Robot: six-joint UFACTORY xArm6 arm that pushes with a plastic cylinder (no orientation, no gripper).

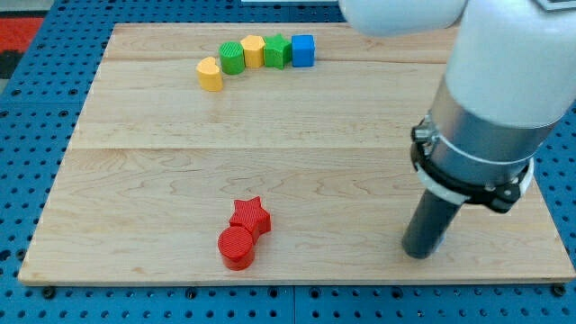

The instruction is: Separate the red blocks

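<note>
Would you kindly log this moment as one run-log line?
tip: right of reds, apart | red star and red cylinder: touching | separation: not yet done

My tip rests on the worktop at about 4 o'clock, well apart from the touching red star and red cylinder at 6 o'clock. At 11 o'clock curve a yellow heart, green cylinder, yellow hexagon, green block and blue cube.

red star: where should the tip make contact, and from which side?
No grip here, only pushing. Red star touches red cylinder at its lower left. I'd bring my tip, now far to the view's right, into that seam and shove the star's lower edge toward the view's top right.
</note>
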